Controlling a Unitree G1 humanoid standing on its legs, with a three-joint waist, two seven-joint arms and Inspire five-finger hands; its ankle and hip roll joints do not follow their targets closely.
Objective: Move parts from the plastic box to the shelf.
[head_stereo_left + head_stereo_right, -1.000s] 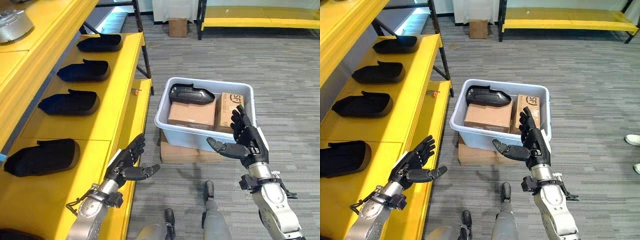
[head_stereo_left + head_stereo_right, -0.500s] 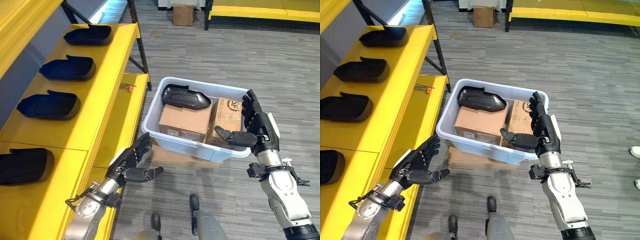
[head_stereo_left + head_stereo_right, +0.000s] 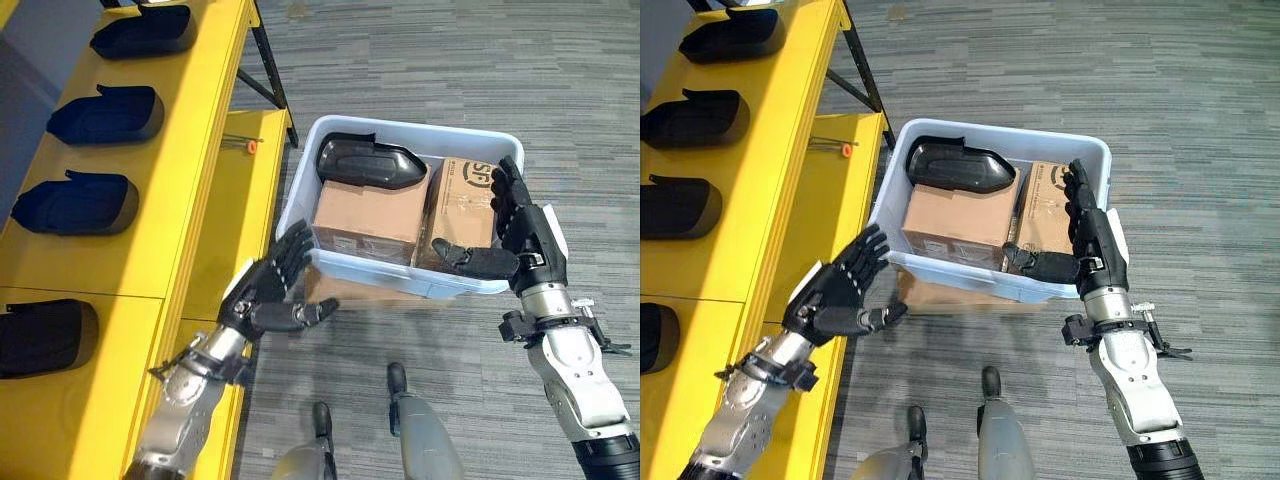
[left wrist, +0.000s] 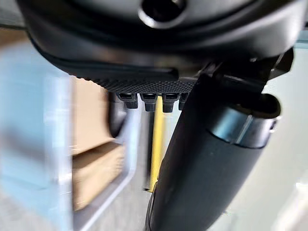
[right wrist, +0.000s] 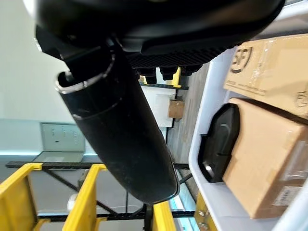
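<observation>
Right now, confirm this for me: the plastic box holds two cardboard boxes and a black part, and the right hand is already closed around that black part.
Not quite. The plastic box does hold two cardboard boxes and a black part, but the right hand is open at the box's right side, apart from that part. The left eye view shows it.

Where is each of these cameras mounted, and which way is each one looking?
Left eye view: on the head, looking down at the plastic box and yellow shelf; both arms show, left hand and right hand.
Right eye view: same head, same scene.
Left wrist view: along the left hand toward the box.
Right wrist view: along the right hand toward the black part.
All share the box.
</observation>
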